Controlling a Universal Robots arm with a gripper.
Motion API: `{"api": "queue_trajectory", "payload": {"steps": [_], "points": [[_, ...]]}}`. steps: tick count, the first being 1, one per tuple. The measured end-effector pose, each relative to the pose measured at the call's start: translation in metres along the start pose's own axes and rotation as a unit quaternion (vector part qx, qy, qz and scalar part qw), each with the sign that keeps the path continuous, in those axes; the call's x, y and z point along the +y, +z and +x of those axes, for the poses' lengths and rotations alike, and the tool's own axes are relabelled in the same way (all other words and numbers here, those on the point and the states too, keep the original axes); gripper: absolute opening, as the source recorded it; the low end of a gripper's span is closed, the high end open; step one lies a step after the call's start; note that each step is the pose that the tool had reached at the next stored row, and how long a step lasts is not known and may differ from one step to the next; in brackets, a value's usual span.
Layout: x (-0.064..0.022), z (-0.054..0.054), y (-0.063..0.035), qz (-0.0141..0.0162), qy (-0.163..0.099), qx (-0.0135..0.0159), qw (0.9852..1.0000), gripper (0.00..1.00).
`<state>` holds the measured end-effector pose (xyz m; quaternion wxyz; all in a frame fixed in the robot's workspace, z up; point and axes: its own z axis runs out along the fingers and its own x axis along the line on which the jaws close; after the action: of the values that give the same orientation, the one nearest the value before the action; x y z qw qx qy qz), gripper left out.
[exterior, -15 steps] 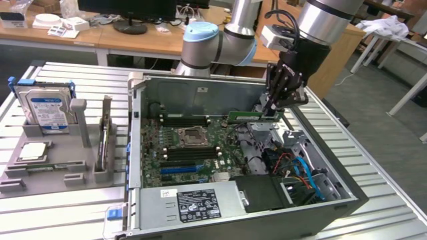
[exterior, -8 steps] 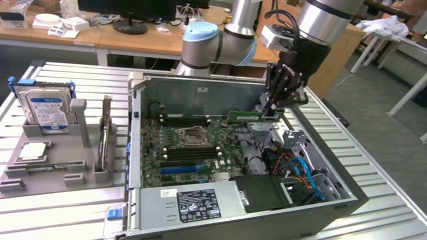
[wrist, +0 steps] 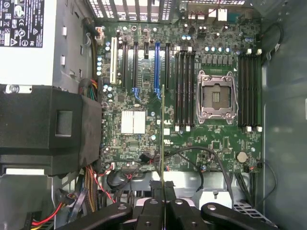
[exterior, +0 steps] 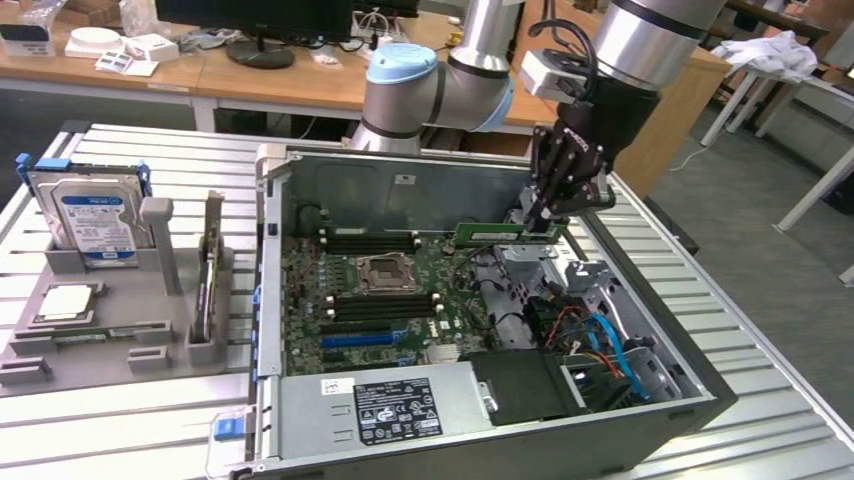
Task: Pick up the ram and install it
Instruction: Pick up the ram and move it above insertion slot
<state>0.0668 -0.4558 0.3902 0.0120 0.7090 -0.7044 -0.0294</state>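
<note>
The ram [exterior: 505, 233] [wrist: 163, 139] is off the board, clamped by one end in the gripper [exterior: 541, 222] [wrist: 164, 203], whose pincer is closed narrow on it.

Findings, by size:
- The slatted metal table [exterior: 160, 420] carries the open computer case [exterior: 694, 395].
- The motherboard [exterior: 387, 300] [wrist: 211, 148] lies flat in the case. The power supply [exterior: 400, 405] sits at the near edge.
- A hard drive [exterior: 94, 215] stands in a grey holder on the exterior view's left, well apart from the case.
- Two banks of black memory slots [exterior: 380, 308] [wrist: 184, 88] flank the processor socket [exterior: 388, 270] [wrist: 216, 98].
- The stick is held level in the air above the board, toward the exterior view's right of the socket, and is seated in no slot. The wrist view shows it edge-on, reaching out from the fingers [wrist: 148, 211].
</note>
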Motion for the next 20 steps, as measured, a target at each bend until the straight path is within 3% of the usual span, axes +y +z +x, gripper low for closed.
{"api": "queue_trajectory", "payload": {"steps": [20], "points": [[0.0462, -0.001, 0.0035, 0.0009, 0.000, 0.0000, 1.0000, 0.12]]}}
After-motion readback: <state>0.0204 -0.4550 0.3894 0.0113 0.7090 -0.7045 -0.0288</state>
